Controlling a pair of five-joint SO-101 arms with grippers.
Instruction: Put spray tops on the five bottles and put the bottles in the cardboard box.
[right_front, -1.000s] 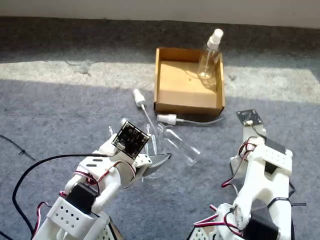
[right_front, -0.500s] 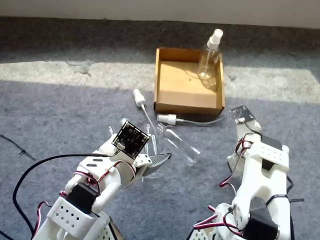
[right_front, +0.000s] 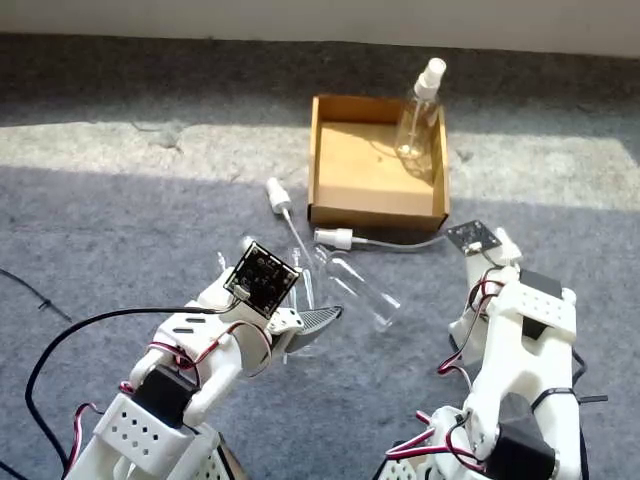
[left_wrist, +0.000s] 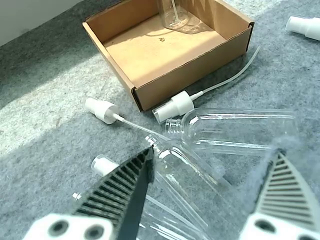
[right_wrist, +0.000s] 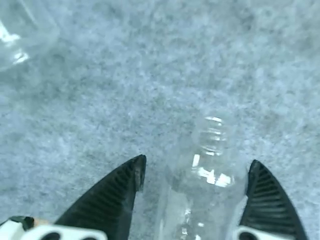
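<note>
A cardboard box (right_front: 378, 160) lies at the back of the grey carpet, and a capped bottle (right_front: 420, 112) stands in its far right corner. In front of the box lie loose spray tops (right_front: 278, 192) (right_front: 335, 238) and a clear uncapped bottle (right_front: 362, 290). My left gripper (left_wrist: 213, 152) hangs open over two lying bottles (left_wrist: 235, 131) (left_wrist: 185, 170), close to the box (left_wrist: 165, 50). My right gripper (right_wrist: 197, 162) is open, with an uncapped clear bottle (right_wrist: 205, 175) between its fingers, neck pointing away.
More spray tops (left_wrist: 100, 109) (left_wrist: 102, 165) (left_wrist: 305, 25) lie on the carpet around the bottles. Another clear bottle (right_wrist: 20, 35) lies at a corner of the right wrist view. A black cable (right_front: 60, 340) runs along the left arm.
The right arm's wrist has swung leftward and forward, toward the box's front corner. The left arm and the loose parts have stayed still.
</note>
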